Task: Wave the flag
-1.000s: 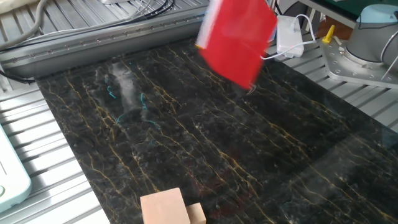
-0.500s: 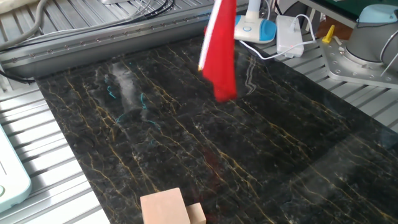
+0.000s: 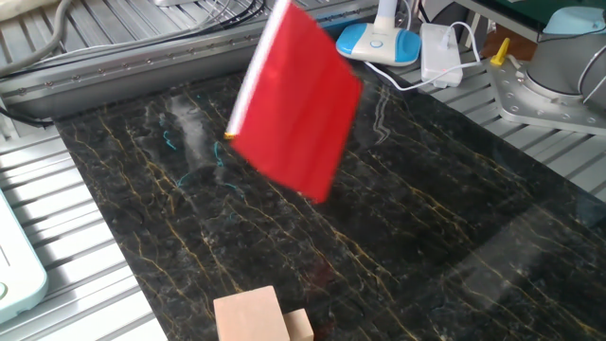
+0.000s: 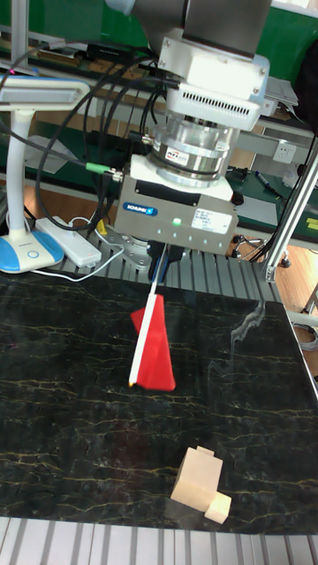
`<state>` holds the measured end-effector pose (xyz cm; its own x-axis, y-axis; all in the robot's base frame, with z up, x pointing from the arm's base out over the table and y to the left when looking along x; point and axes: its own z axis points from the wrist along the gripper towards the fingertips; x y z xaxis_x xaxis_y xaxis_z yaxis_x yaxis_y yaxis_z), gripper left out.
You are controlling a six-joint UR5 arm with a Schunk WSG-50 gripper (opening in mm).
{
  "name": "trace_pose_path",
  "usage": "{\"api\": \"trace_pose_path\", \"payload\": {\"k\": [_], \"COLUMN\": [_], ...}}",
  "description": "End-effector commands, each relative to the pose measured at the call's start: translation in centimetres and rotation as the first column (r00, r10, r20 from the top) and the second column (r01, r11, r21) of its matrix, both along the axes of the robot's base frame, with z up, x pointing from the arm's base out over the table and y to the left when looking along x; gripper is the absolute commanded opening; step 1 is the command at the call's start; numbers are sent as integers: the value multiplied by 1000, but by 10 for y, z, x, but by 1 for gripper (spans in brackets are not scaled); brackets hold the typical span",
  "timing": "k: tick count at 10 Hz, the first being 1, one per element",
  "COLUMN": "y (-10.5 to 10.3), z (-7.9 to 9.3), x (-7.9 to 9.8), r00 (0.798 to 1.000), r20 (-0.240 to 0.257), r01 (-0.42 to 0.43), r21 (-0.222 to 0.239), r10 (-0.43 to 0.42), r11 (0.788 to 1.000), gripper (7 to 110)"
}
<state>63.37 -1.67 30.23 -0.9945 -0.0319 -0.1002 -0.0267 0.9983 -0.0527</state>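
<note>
Beneath the grey wrist housing, the two-finger gripper point(image 4: 162, 259) clamps the top of the small bright-red flag on its thin white stick point(image 3: 295, 116), which hangs tilted in the air above the dark marble-patterned tabletop point(image 3: 426, 227). Judging by its blurred, slanted sheet, the waving looks underway, not finished.

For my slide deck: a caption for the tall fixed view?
UR5 gripper holds a red flag by its white stick above the dark marble table.
</note>
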Motion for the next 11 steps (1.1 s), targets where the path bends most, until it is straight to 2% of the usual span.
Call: {"api": "trace_pose_path", "payload": {"k": [1,2,4,5,9,11], "y": [-1,9,20,14,8,8], "z": [4,7,13,7,-40,-51], "x": [39,54,69,73,107,115], "r00": [988,978,964,963,942,934], "r20": [149,201,254,259,324,343], "r01": [-47,-67,-87,-86,-107,-119], "r21": [-10,25,49,30,36,30], "r10": [48,60,72,76,90,101], "r11": [999,997,995,996,994,992], "gripper": [7,7,7,7,7,7]}}
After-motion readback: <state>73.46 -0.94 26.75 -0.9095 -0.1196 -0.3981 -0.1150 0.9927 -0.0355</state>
